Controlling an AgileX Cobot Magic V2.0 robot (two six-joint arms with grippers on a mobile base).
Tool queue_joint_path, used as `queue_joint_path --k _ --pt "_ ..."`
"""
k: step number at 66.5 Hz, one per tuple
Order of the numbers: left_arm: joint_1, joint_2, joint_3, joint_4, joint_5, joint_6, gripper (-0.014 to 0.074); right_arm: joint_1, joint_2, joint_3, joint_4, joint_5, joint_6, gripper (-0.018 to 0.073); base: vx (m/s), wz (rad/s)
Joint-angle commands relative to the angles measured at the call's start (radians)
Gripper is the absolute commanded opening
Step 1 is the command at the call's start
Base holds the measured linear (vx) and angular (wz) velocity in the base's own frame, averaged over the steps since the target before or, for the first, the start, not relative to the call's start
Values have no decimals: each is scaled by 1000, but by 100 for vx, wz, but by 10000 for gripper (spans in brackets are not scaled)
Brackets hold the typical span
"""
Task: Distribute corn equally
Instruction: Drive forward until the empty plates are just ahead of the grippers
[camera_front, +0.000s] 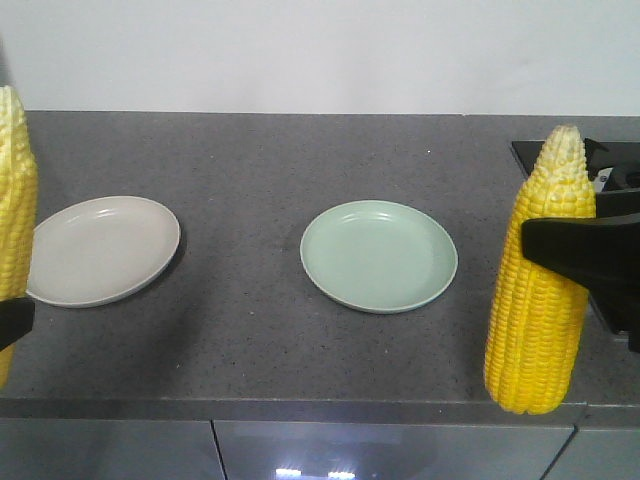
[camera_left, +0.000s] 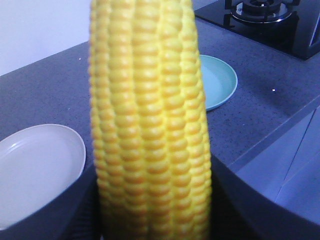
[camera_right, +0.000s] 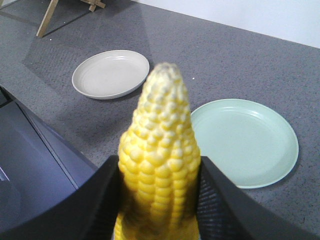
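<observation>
Item: two claws, one corn cob apiece, two bare plates waiting.

My left claw (camera_left: 152, 217) is clamped on the lower part of the left cob (camera_left: 150, 100), upright by the surface's (camera_front: 250, 340) left edge. My right claw (camera_right: 160, 205) pinches the right cob (camera_right: 160, 130) mid-length, pale tip up, above the front right corner. Beige plate (camera_front: 100, 250) sits towards the left edge, green plate (camera_front: 380, 255) near the middle, well apart; a hob (camera_front: 620, 165) fills the right rear corner. Hazards, as I judge them: a cob let go upright would topple, and the plates' low rims would not stop it rolling towards the front edge. Both cobs on one plate would spoil the even share.
</observation>
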Motion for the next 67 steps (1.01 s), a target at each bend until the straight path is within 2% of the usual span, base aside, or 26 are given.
queue_joint_path --k 1,67 --pt "-5 3 -22 -6 -75 -9 271 -3 -7 -24 40 -55 -10 244 9 -1" --pt "-5 3 -22 -6 -75 -9 271 -3 -7 -24 40 -56 -10 244 8 0"
